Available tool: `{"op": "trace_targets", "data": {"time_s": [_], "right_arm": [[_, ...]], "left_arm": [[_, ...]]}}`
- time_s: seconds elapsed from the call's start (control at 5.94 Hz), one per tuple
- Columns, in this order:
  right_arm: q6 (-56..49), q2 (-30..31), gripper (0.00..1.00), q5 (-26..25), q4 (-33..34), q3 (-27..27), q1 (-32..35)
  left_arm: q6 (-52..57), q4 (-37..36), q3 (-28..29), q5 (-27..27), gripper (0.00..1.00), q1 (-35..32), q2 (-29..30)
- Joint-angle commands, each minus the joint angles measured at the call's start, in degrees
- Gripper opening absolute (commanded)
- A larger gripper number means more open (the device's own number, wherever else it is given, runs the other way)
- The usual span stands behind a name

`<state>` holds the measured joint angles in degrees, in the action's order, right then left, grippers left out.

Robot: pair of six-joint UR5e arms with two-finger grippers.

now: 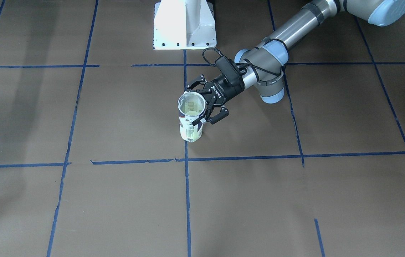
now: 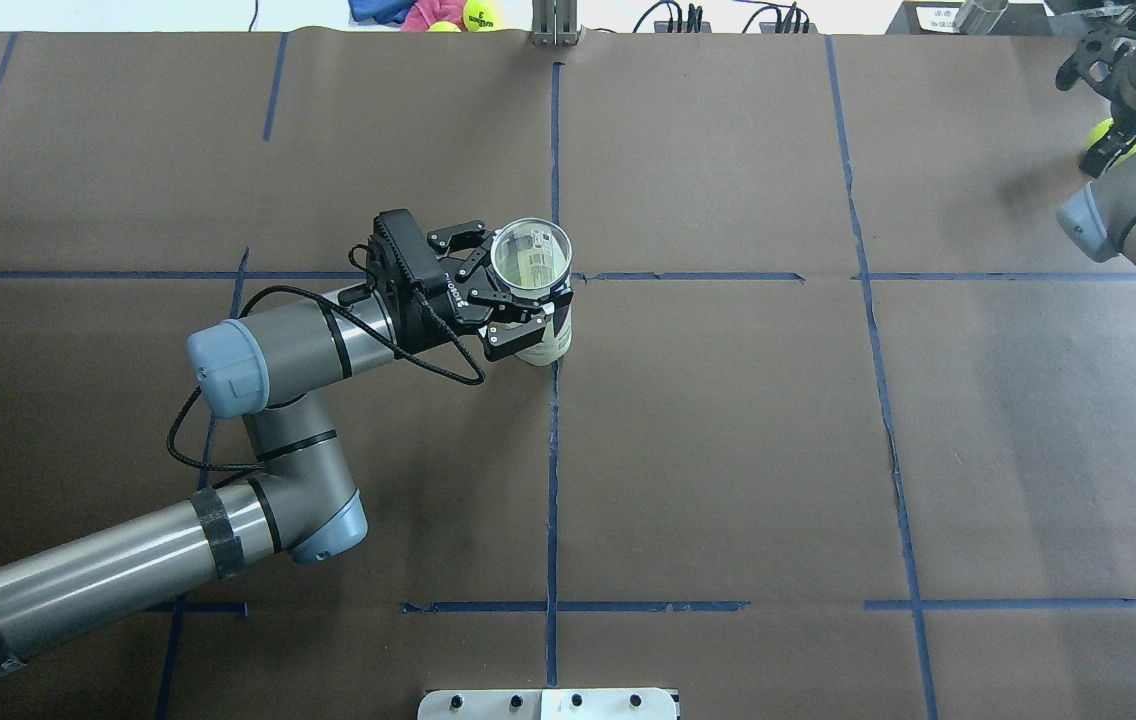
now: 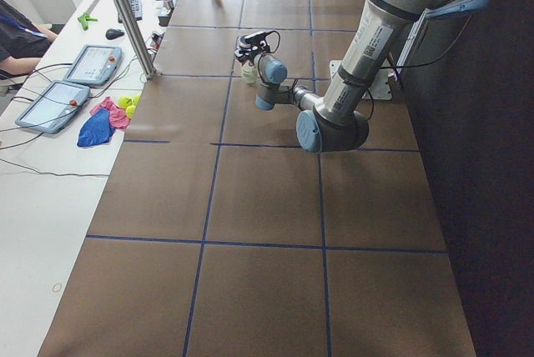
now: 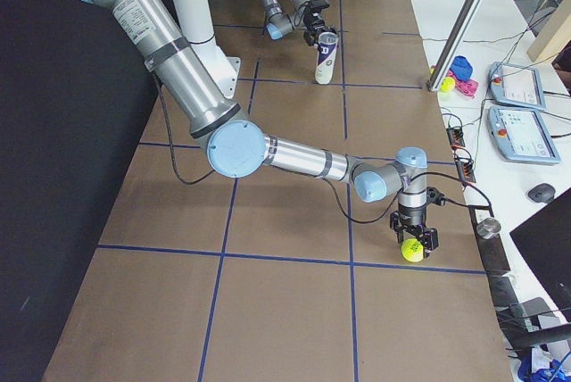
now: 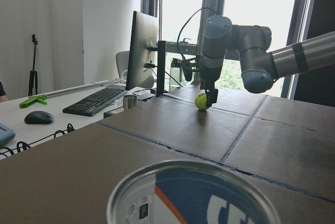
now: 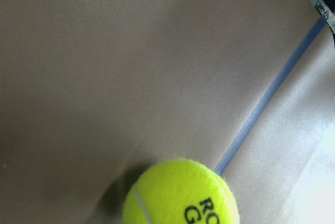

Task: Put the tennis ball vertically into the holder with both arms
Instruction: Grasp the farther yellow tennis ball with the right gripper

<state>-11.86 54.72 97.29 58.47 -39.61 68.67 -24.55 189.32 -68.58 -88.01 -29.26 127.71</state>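
Upright holder (image 2: 531, 262) in left end effector (image 2: 501, 290); tennis ball (image 2: 1096, 134) in right end effector (image 2: 1115, 146)

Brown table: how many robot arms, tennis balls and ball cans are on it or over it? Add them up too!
robot arms: 2, the left arm and the right arm
tennis ball: 1
ball can: 1
Total: 4

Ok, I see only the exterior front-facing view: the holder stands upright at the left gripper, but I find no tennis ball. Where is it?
Observer: The tennis ball is between the fingers of the right gripper, far out on the robot's right.
Operator: Is it lifted?
Observer: It is low over the paper, shadow beside it; touching or not, I cannot tell.
Operator: Any other balls?
Observer: Yes, spare balls lie on the side desk beside a pink cloth.
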Motion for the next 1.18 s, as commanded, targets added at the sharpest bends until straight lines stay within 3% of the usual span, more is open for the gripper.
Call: {"op": "trace_targets", "data": {"time_s": [0.0, 0.17, 0.34, 0.51, 0.67, 0.84, 1.01], "right_arm": [[0.1, -0.4, 0.99, -2.4, -0.1, 0.8, -1.2], [0.0, -0.3, 0.95, -2.6, -0.1, 1.1, -1.6], [0.0, -0.3, 0.71, -3.5, -0.1, 1.5, -2.0], [0.0, -0.3, 0.17, -3.6, -0.1, 1.5, -2.0], [0.2, -0.9, 0.00, -3.6, -0.1, 1.5, -1.9], [0.7, -1.6, 0.00, -2.4, -0.1, 0.3, -0.9], [3.6, -1.8, 0.00, 3.3, 0.6, -3.9, 0.7]], "left_arm": [[0.0, 0.0, -0.1, -0.1, 0.81, -0.2, 0.0], [0.0, 0.0, -0.1, -0.1, 0.81, -0.2, 0.0], [0.0, 0.0, 0.0, 0.0, 0.81, -0.2, 0.0], [0.0, 0.0, -0.1, 0.0, 0.81, -0.2, 0.0], [0.0, 0.0, -0.1, 0.0, 0.81, -0.2, 0.0], [0.0, 0.0, 0.0, 0.0, 0.81, -0.2, 0.0], [-0.1, 0.0, -0.1, -0.1, 0.81, -0.2, 0.0]]}}
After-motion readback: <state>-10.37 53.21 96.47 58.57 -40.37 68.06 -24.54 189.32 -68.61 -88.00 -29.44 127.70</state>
